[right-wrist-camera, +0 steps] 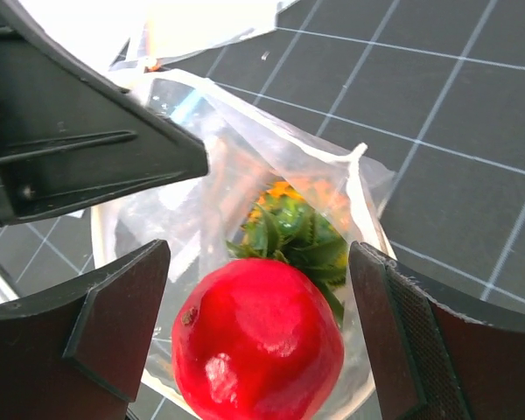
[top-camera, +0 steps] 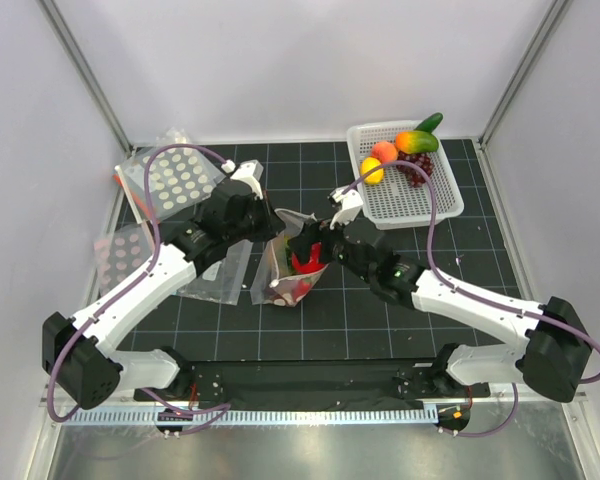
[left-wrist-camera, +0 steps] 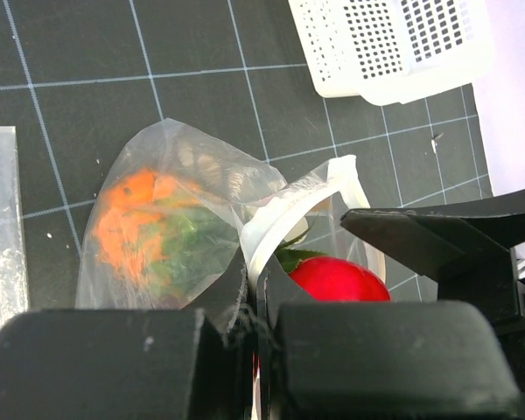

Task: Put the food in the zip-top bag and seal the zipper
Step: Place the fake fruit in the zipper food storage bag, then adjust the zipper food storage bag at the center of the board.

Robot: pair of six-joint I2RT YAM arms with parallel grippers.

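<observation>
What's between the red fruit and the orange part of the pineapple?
The pineapple's green crown, inside the bag. The right wrist view shows it clearest, just beyond the red fruit.

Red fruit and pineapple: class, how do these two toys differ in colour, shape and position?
The red fruit is smooth, round and plain red; the pineapple is orange with a spiky green crown. The red fruit sits at the mouth of the zip-top bag; the pineapple lies deeper inside. Both are toy produce.
</observation>
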